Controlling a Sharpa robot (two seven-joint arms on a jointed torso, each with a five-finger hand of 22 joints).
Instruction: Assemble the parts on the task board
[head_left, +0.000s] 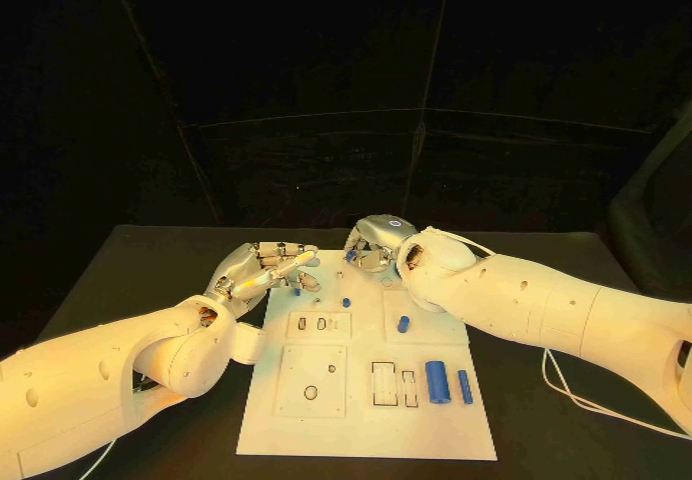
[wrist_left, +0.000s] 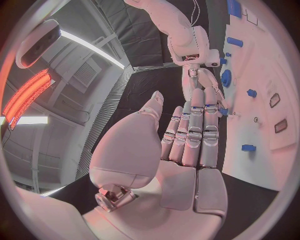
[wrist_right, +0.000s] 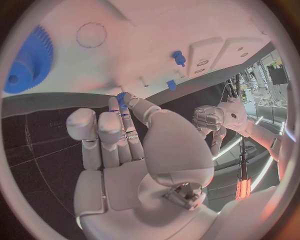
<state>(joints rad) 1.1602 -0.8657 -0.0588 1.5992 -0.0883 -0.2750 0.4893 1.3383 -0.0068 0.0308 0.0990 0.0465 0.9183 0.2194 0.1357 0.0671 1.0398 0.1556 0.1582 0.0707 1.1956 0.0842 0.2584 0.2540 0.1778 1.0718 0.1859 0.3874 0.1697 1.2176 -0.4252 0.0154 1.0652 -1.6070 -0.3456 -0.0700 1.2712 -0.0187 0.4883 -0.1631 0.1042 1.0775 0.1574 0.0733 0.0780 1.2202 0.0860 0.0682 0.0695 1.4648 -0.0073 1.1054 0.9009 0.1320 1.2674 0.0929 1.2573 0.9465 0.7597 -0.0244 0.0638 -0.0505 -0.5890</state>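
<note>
The white task board (head_left: 368, 420) lies on the black counter (head_left: 159, 270). Near its front edge, two long blue parts (head_left: 437, 382) lie pointing front to back. Farther back, the left robot hand (head_left: 267, 268) has straight fingers holding nothing. The right robot hand (head_left: 378, 243) pinches a small blue part (wrist_right: 122, 96), mostly hidden.

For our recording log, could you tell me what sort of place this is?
Probably a robotics lab test cell: a black table enclosed by dark curtains, with a white task board carrying small blue parts.
</note>
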